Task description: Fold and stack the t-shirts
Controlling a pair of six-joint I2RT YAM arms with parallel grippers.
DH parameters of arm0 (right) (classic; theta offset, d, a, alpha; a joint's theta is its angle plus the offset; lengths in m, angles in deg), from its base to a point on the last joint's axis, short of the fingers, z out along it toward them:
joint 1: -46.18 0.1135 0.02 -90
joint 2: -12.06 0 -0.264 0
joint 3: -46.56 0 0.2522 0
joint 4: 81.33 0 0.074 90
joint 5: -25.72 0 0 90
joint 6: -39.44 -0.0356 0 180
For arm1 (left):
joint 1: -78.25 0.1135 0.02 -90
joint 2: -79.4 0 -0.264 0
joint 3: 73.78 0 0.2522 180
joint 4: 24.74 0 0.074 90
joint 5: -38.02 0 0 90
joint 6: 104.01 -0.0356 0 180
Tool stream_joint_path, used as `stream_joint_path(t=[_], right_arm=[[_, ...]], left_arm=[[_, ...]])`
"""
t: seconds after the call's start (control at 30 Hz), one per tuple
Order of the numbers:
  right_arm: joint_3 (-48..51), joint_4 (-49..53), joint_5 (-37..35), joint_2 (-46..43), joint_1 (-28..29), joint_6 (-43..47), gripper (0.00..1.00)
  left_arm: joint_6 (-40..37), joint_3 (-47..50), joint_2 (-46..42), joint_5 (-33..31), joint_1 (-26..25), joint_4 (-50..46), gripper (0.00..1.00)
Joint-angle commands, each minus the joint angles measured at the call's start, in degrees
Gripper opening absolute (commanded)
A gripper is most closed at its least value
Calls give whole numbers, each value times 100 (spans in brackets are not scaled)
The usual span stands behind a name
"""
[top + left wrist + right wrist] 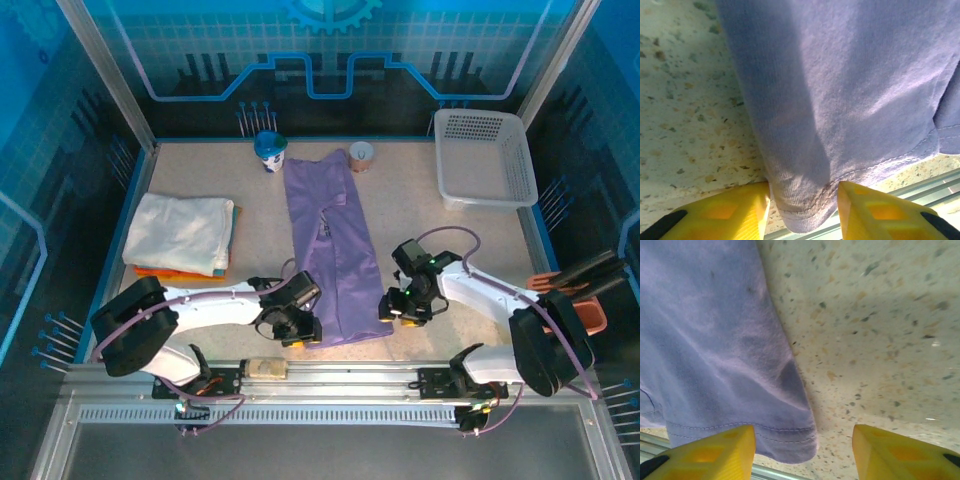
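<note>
At the far left I see the white t-shirt (180, 230) folded flat on the tabletop (450, 240). It lies on top of the orange t-shirt (172, 272), of which I get a thin edge along the near side and right side.

The left hand (297, 326) is down at the near left corner of the lavender t-shirt (335, 250). On its wrist camera the left hand (802, 217) has its yellow fingers (720, 215) parted, with the hem corner of the lavender t-shirt (840, 100) lying between them, not clamped.

The lavender t-shirt is folded into a long narrow strip down the middle of the tabletop, running from the back toward me. A blue cup (270, 150) stands just beyond its far left end.

The right hand (405, 306) sits at the near right corner of the strip. Its wrist camera shows the right hand (802, 455) spread wide and holding nothing. The hem corner of the lavender t-shirt (705, 355) lies beside one finger, with bare speckled tabletop (880, 340) before the other.

The white lattice basket (485, 160) stands at the far right corner.
</note>
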Motion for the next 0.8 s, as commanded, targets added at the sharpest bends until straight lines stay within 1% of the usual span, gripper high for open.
stream_joint_path(t=[0.0,0.17,0.3,0.4,0.57,0.77], right_arm=[[93,-355,215,133,271,-405,54],[118,-575,129,367,558,-600,51],[178,-595,68,388,568,-614,50],[159,-449,-132,284,569,-604,49],[175,-267,-504,227,577,-640,48],[212,-408,-477,428,718,-691,42]], left_arm=[[64,-73,269,29,-115,615,40],[37,-180,410,-33,-115,633,36],[-2,-240,478,-80,-120,566,34],[-43,-279,494,-112,-116,486,31],[-85,-327,540,-174,-116,400,30],[-87,-337,627,-170,-115,418,25]])
